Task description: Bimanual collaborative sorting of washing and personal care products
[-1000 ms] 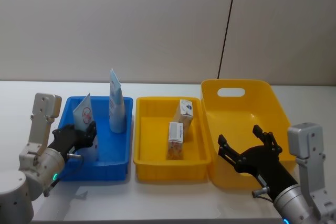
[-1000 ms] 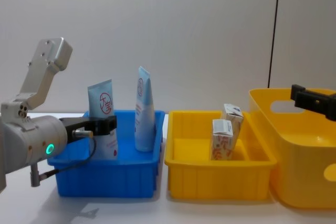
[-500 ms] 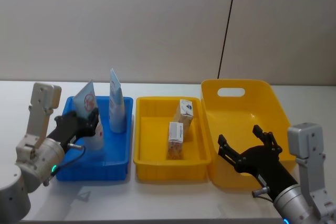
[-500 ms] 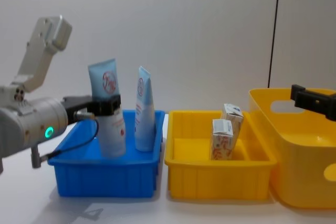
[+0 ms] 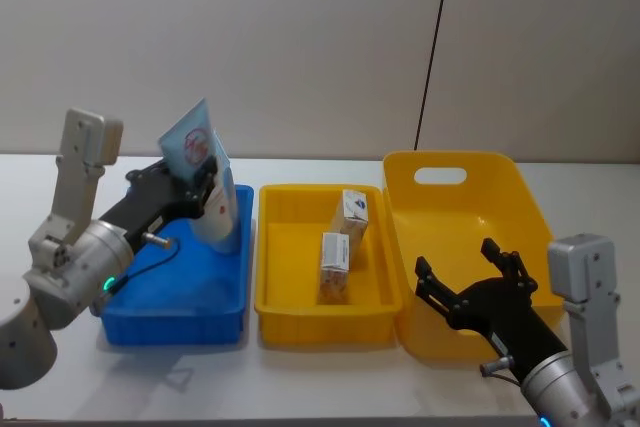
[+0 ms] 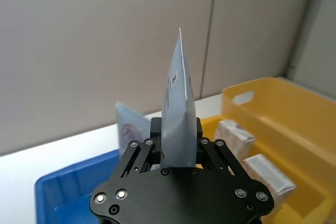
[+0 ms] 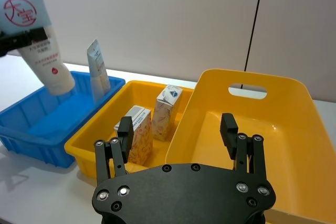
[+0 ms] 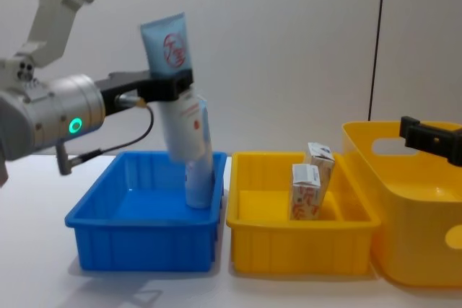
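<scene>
Chest view puts your left gripper (image 8: 170,86) high over the blue bin (image 8: 144,242), clamped across the red-logo tube (image 8: 179,122) about its middle, just below the logo. The tube hangs cap-down and tilted, its lower end clear of the bin floor and crossing in front of the second tube (image 8: 200,182). That second tube stands upright on its cap at the bin's right wall. From the left wrist view you see the held tube edge-on, squeezed between the two fingers (image 6: 153,129). Right of the blue bin, touching or nearly touching it, sits the yellow tray (image 8: 303,252) with two cartons: the near carton (image 8: 304,194) stands upright, and the far carton (image 8: 320,165) stands just behind it and a little to the right. In the head view your right gripper (image 5: 455,259) hovers over the near edge of the large yellow bin (image 5: 520,192), its fingers spread wide apart and holding nothing.
</scene>
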You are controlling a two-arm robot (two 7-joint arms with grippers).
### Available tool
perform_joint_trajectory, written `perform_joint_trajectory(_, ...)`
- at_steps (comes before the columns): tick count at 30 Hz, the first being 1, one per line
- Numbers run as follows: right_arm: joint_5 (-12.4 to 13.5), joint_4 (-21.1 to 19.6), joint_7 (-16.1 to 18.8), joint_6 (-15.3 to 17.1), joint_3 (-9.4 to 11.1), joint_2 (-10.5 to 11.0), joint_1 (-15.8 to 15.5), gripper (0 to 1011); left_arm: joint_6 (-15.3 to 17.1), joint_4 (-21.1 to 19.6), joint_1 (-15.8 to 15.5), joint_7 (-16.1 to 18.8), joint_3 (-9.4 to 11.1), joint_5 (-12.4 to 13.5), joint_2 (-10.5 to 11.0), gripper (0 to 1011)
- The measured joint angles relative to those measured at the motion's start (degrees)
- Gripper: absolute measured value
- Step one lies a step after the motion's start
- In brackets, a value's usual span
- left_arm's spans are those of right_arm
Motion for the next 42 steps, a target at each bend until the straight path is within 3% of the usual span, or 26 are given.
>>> perform_joint_trajectory(21, 0.0, 0.0, 0.0, 0.0, 0.0, 0.0, 0.0, 1003, 3.1, -1.3, -0.4, -12.1, 2.6, -8.0, -0.9, 280)
perform_joint_trajectory(42, 0.4, -0.5, 1.2, 1.0, 0.0, 0.5, 0.0, 1003, 4.1, -1.0, 0.5, -15.1, 3.7, -10.9, -1.3, 280)
